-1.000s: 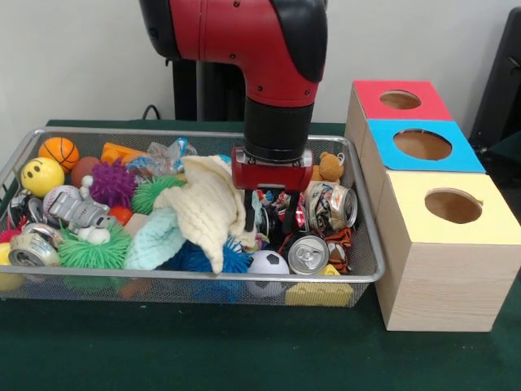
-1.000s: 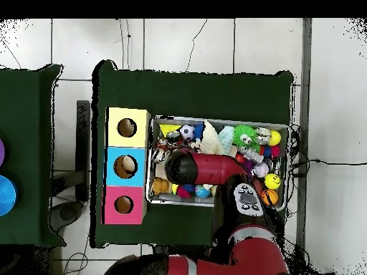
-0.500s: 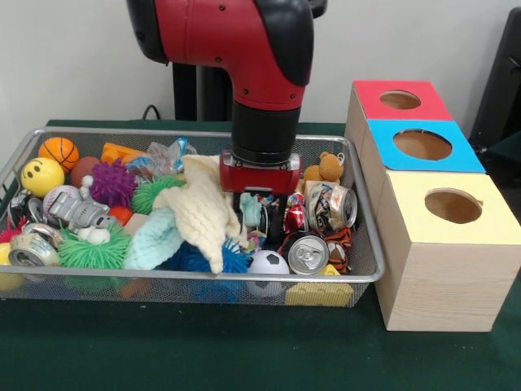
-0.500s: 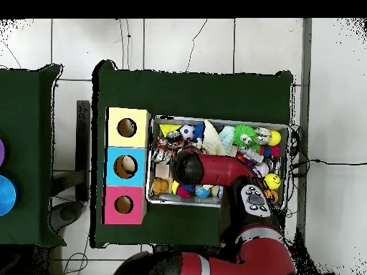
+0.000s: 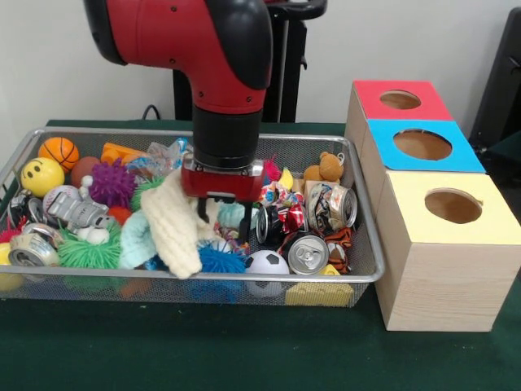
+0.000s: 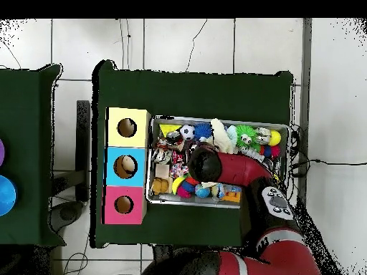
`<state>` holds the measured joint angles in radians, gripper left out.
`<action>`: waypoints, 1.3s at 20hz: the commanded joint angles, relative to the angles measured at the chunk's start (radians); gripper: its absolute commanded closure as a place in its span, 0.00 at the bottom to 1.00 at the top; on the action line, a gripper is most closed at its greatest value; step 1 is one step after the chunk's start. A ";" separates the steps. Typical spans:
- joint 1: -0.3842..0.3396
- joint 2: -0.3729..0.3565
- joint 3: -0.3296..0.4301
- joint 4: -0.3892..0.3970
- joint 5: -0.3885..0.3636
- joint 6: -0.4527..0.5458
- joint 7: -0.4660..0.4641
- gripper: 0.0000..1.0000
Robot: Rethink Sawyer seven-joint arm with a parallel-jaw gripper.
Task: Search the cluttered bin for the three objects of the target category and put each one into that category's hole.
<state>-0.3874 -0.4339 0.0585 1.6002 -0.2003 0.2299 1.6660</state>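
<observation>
I've got the gripper (image 5: pixel 224 218) low in the wire bin (image 5: pixel 358 273), mid-bin; can't tell if it's clenched. Cream cloth (image 5: pixel 173 224) hangs at its 9 o'clock, touching. Cans (image 5: pixel 308 254) sit at 4 o'clock, no readable labels. Boxes (image 5: pixel 440 244) with holes at 3 o'clock.
</observation>
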 commanded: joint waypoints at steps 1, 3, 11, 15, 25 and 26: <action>-0.041 0.050 0.091 -0.076 -0.062 -0.002 0.001 0.00; -0.037 0.050 0.089 -0.073 -0.063 -0.006 0.010 0.00; -0.023 0.052 0.086 -0.073 -0.053 -0.003 0.028 0.00; -0.023 0.047 0.089 -0.071 -0.055 0.003 0.023 0.00; -0.114 0.281 0.248 -0.203 -0.111 -0.084 -0.067 0.00; -0.129 0.298 0.272 -0.216 -0.122 -0.077 -0.083 0.00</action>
<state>-0.4392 -0.3395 0.1393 1.5260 -0.2422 0.2219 1.6660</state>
